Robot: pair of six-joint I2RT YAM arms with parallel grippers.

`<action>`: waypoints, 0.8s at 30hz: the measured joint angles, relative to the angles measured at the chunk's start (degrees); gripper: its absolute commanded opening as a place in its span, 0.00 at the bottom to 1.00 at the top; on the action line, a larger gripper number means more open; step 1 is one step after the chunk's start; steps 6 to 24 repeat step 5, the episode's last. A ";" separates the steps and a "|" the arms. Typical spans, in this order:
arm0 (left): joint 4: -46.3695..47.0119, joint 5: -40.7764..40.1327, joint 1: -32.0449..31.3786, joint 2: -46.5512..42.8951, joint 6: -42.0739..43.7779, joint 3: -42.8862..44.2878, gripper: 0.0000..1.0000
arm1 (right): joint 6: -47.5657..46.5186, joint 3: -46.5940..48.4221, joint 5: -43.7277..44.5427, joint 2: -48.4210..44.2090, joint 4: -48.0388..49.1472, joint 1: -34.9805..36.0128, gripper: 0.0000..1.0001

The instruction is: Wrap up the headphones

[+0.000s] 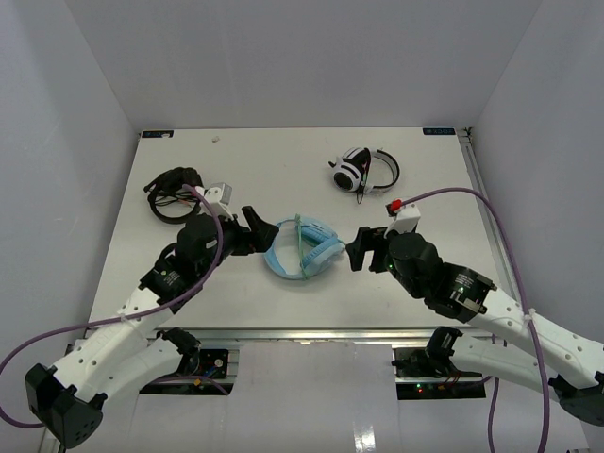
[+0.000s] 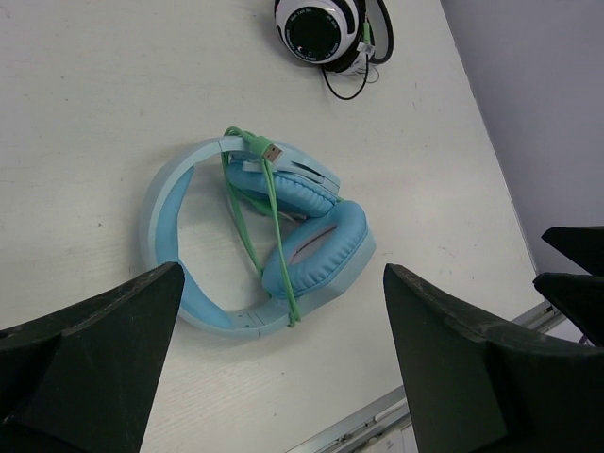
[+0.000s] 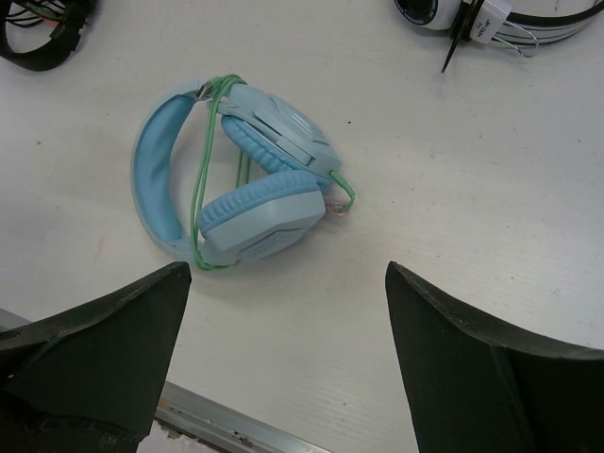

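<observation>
Black fingers (image 2: pixel 104 349) of the left arm's claw fill the bottom corners of the left wrist view. They are spread wide with the lower part of the blue headphones showing between them, ungripped on the table. In the top view the left gripper (image 1: pixel 263 230) is released and grasps nothing. It sits at nine o'clock from the headphones (image 1: pixel 319 251), just beside the headband and apart from it.

Up at ten o'clock on the table (image 1: pixel 283 170) lie the black headphones (image 1: pixel 175 193), a dark tangle well apart from the blue set.

The light blue headphones lie flat near the middle of the table, a little toward six o'clock, between the two claws. The earcups are folded inward inside the arc of the wide headband. The thin pale green cable (image 2: pixel 274 203) is looped around the set. In the left wrist view it runs from twelve o'clock on the headband, across the cups, to six o'clock on the lower rim. Its plug (image 2: pixel 271 151) rests on the band at twelve o'clock.

At one o'clock on the table lie the white-and-black headphones (image 1: pixel 363 172), well apart from the blue pair.

The right gripper (image 1: pixel 356 251) sits at three o'clock from the blue headphones, close to the earcups without touching them. Its fingers (image 3: pixel 491 359) are parted wide and hold nothing.
</observation>
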 measured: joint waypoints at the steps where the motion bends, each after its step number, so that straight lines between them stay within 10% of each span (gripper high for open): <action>1: 0.04 0.14 0.00 -0.04 0.01 0.00 0.98 | -0.05 -0.11 0.06 0.00 -0.04 0.00 0.90; 24: 0.12 0.34 0.00 -0.38 0.01 -0.02 0.98 | -0.14 -0.19 0.45 -0.02 -0.14 0.00 0.90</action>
